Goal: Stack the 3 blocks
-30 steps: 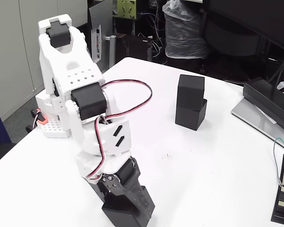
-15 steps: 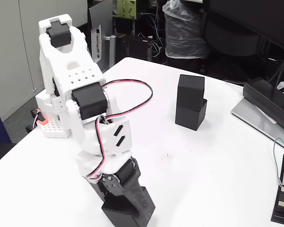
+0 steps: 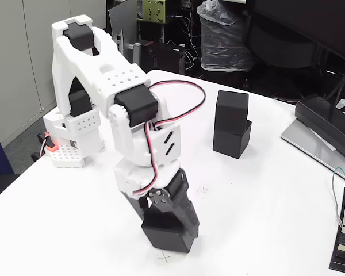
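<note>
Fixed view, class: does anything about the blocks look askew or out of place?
Yes. In the two-block stack, the top block sits shifted left and twisted on the bottom block, so their edges don't line up. The gripper holds the third block apart from it.

You have one fixed view, mounted above table height and angled down across the white table point(image 3: 264, 190). It sits close to the arm point(image 3: 112, 98), which fills the left and centre foreground. It faces the far table edge and the cluttered office background beyond, with the table's near edge cut off below.
</note>
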`<action>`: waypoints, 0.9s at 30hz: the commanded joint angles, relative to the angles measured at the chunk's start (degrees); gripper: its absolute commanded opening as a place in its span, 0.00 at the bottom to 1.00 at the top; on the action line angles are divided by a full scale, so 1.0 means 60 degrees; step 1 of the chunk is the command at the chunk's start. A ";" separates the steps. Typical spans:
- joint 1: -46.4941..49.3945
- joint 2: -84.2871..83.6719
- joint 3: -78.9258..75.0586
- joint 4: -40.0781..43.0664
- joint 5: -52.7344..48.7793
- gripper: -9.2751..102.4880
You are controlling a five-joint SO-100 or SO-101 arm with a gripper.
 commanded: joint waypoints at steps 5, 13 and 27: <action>-0.1567 0.2783 -0.0146 0.1055 0.1040 0.08; -0.3501 0.4951 -0.0366 0.2036 0.1421 0.08; -0.6064 0.5933 -0.4468 0.4395 0.2769 0.08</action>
